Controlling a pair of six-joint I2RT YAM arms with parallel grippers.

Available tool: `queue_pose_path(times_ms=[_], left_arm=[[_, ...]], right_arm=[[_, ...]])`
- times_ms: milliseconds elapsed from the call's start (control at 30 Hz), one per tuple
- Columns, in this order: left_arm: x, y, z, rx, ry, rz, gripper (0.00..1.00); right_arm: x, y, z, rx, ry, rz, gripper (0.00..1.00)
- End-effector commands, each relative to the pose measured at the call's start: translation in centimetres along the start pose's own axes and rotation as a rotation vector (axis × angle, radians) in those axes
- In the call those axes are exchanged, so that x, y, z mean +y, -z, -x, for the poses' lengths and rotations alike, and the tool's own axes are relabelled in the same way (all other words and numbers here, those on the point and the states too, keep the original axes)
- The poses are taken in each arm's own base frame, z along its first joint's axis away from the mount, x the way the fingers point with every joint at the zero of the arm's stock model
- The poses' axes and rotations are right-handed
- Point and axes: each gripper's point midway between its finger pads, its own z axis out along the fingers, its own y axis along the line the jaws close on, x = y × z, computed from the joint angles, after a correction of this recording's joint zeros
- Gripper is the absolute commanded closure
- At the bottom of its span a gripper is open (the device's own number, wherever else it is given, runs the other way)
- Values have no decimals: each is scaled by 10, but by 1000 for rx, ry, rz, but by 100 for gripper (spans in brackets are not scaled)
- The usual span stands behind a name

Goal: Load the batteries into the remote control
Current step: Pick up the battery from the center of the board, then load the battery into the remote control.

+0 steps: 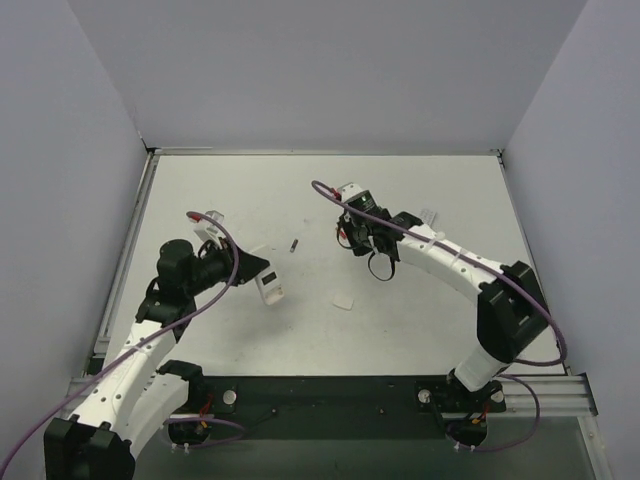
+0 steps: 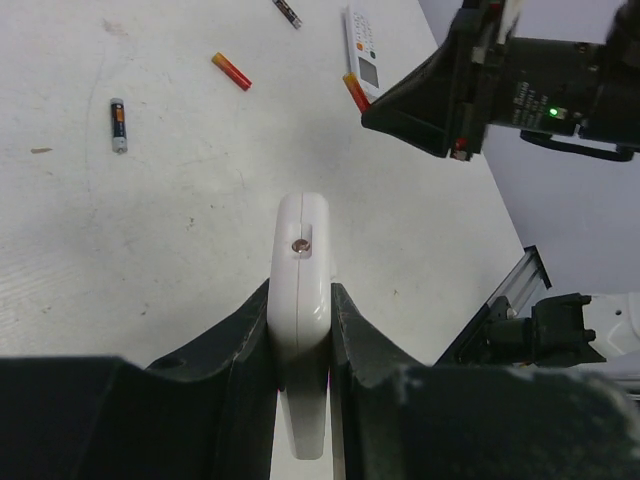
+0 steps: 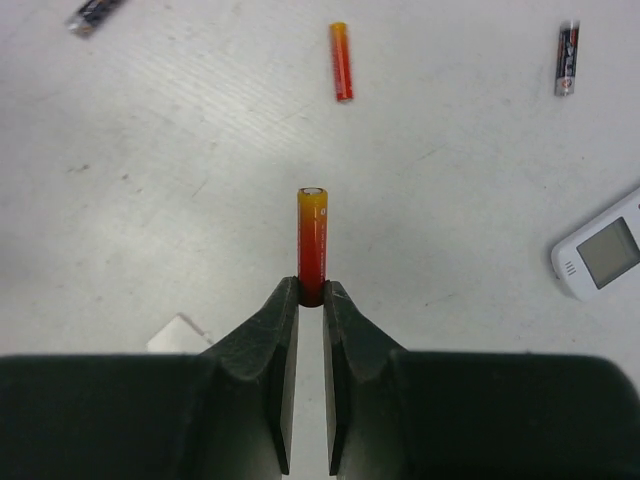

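My left gripper point(image 2: 300, 292) is shut on the remote control point(image 2: 300, 250), held edge-on above the table so only its white side and end show. From above, the remote control point(image 1: 270, 287) sticks out of the left gripper point(image 1: 256, 270) left of centre. My right gripper point(image 3: 311, 291) is shut on the lower end of one red battery point(image 3: 312, 240), which points straight out from the fingertips. The second red battery point(image 3: 341, 61) lies loose on the table beyond it, also seen as a red battery point(image 2: 231, 71) from the left wrist. The right gripper point(image 1: 349, 238) hovers right of centre.
Two dark batteries point(image 3: 567, 58) point(image 3: 95, 12) lie on the table. A white-faced remote point(image 3: 600, 255) rests at the right of the right wrist view. A small flat white piece point(image 1: 343, 302) lies between the arms. Grey walls enclose the table.
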Motion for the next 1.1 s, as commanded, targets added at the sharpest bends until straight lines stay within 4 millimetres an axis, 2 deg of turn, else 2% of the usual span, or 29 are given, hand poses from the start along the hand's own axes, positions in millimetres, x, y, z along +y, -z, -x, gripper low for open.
queue_pose_path(times_ms=[0, 33, 67, 167, 200, 400, 533, 767, 1067], left_arm=[[-32, -2, 15, -86, 21, -176, 100], [-37, -2, 18, -101, 31, -204, 100], [-36, -4, 12, -88, 45, -211, 100], [-44, -9, 6, -71, 57, -254, 100], [-50, -11, 3, -57, 58, -272, 100], [-58, -20, -11, -11, 86, -307, 100], [-59, -22, -17, 3, 112, -320, 100], [-65, -28, -29, 47, 168, -342, 100], [-71, -32, -42, 84, 214, -362, 100]], right_arm=[[25, 43, 6, -107, 171, 11, 100], [30, 49, 4, -116, 210, 2, 100], [46, 54, -3, -122, 270, 25, 100], [58, 75, -4, -171, 386, 21, 100], [68, 85, -6, -195, 439, 37, 100], [104, 124, -13, -275, 616, 127, 100], [115, 140, -23, -282, 734, 154, 100], [132, 155, -37, -260, 922, 140, 100], [140, 154, -44, -202, 1022, 120, 100]])
